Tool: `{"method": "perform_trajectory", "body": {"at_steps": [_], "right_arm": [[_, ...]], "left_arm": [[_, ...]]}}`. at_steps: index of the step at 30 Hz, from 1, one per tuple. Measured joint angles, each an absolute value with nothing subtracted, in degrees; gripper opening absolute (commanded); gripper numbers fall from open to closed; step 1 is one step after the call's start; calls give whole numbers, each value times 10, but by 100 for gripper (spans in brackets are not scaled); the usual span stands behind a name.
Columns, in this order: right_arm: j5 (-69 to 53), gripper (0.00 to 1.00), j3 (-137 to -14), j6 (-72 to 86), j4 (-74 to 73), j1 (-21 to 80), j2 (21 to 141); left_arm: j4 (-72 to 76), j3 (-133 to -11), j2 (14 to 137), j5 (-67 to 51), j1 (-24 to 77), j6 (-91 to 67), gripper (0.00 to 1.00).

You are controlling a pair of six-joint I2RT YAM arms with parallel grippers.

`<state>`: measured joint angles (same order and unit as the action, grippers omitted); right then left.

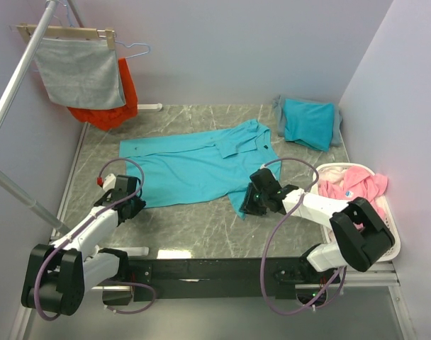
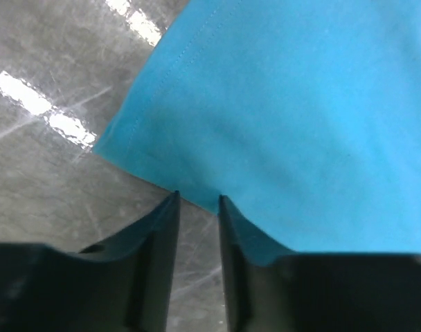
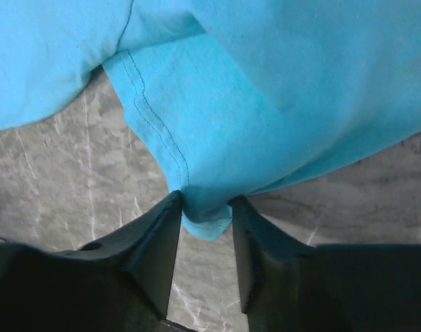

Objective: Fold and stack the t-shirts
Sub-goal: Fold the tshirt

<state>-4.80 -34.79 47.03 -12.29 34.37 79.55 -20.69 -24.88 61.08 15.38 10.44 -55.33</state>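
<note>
Finding: the spread t-shirt lies on the table, long axis left to right, near edge toward both arms — right gripper clamped on a fold at its near right corner, left gripper part-closed at the near left corner, grip there undetermined.

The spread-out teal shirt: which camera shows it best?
Top external: only it shows the whole spread-out teal shirt, collar to hem. Left wrist shows just one hem corner; right wrist, a bunched, stitched corner.
</note>
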Motion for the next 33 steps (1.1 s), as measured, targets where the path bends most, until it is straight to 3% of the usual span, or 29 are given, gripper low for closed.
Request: {"method": "perform_trajectory", "body": {"at_steps": [2, 3, 9, 16, 17, 18, 19, 20, 21, 22, 23, 24, 31, 33], "right_arm": [[-40, 0, -350, 468, -121, 344, 802], [-36, 0, -350, 468, -124, 344, 805], [4, 0, -343, 465, -184, 346, 758], [66, 0, -342, 465, -343, 347, 573], [67, 2, -342, 465, -356, 347, 565], [67, 16, -342, 467, -368, 347, 563], [67, 21, -342, 469, -378, 349, 565], [73, 35, -342, 474, -395, 353, 573], [77, 60, -342, 481, -407, 356, 578], [86, 65, -342, 486, -424, 360, 583], [93, 68, -342, 496, -436, 362, 583], [102, 72, -343, 498, -447, 363, 582], [147, 73, -378, 507, -464, 364, 580], [149, 73, -381, 505, -458, 364, 585]], "left_arm": [[-208, -249, 614, 156, 104, -556, 9], [-209, -249, 615, 158, 104, -552, 1], [-222, -255, 615, 162, 104, -549, 1], [-237, -278, 612, 161, 104, -547, 1], [-238, -280, 612, 161, 104, -545, 1], [-239, -281, 612, 161, 104, -544, 2], [-240, -281, 612, 160, 104, -543, 10], [-244, -283, 612, 158, 104, -541, 33], [-247, -283, 612, 157, 104, -538, 37], [-250, -285, 612, 157, 104, -538, 41], [-252, -286, 612, 155, 104, -536, 59], [-252, -287, 612, 153, 104, -535, 67], [-258, -290, 617, 153, 104, -535, 62], [-257, -290, 626, 156, 104, -538, 56]]}}
